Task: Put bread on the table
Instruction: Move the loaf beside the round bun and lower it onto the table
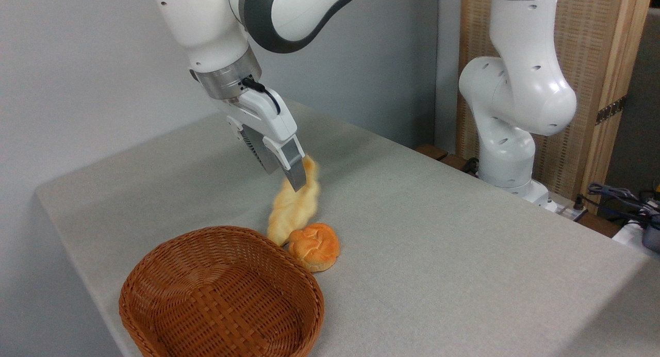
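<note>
Camera: bread just let go by claw

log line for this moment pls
tool: opening, bread let go | bread: tilted, lower end behind bun | basket: empty | table: bread's contact unclear

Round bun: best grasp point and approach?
Take the round bun across its widest middle, from straight above. It sits flat on the table with its knotted dome up. Set the fingers front-to-back rather than left-right: the bread, just let go by the gripper, looks to crowd its left side, and the basket rim is close.
</note>
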`<action>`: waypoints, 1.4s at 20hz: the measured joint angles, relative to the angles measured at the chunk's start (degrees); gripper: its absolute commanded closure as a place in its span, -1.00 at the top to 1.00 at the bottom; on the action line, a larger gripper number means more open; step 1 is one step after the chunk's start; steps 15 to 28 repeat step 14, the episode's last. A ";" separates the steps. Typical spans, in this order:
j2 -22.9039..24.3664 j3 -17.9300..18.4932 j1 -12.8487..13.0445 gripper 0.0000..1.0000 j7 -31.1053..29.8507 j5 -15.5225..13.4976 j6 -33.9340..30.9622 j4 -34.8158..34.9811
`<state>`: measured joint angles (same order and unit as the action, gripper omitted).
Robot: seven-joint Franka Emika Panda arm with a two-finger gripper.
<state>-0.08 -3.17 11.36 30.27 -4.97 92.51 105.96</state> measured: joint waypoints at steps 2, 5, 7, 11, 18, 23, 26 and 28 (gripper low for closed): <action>0.01 0.01 0.00 1.00 0.00 0.00 0.02 -0.05; 0.15 0.14 -0.04 1.00 0.00 0.00 2.26 -0.40; 0.33 0.37 -0.07 1.00 0.00 0.12 5.93 -1.04; 0.49 0.92 -0.82 1.00 0.00 2.70 8.93 -5.86; 0.35 2.74 -1.15 1.00 0.06 2.95 8.99 -7.83; 0.35 2.74 -1.15 1.00 0.06 2.95 8.99 -7.83; 0.35 2.74 -1.15 1.00 0.06 2.95 8.99 -7.83; 0.35 2.74 -1.15 1.00 0.06 2.95 8.99 -7.83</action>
